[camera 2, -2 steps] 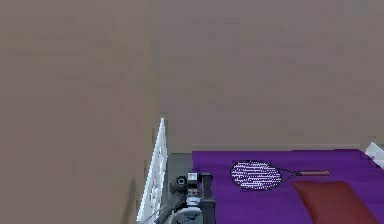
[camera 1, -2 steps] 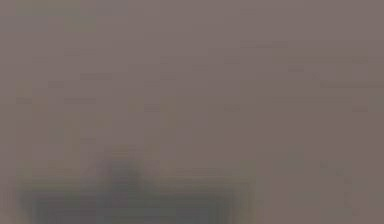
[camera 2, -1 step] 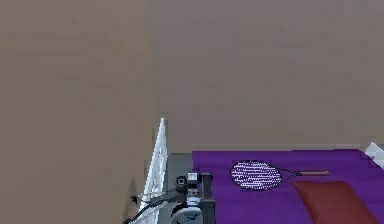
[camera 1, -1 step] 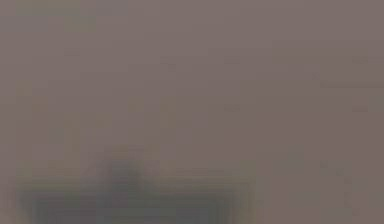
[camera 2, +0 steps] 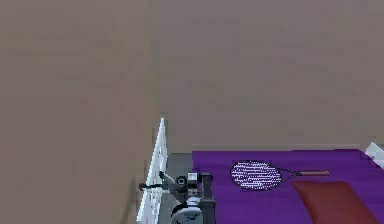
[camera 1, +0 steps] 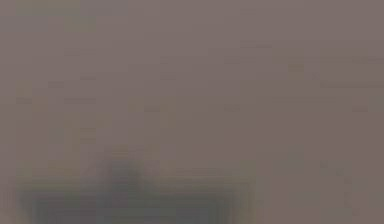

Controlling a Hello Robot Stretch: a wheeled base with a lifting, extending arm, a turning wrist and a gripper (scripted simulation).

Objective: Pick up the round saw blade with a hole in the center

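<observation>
In the arm side view, the arm rises from the bottom edge beside a bed. My gripper points toward the view's left, with its thin fingers in front of the bed's white end rail. With the rail right behind the gripper's far end, I cannot tell whether it holds anything. A small pale round shape sits low by the arm at the bottom edge, and I cannot tell what it is.
A purple bed cover spreads to the arm side view's right, and a racket lies flat on it. A red-brown pillow is at the lower right. Bare beige walls meet in a corner behind the bed. The forward view faces a plain grey-brown wall.
</observation>
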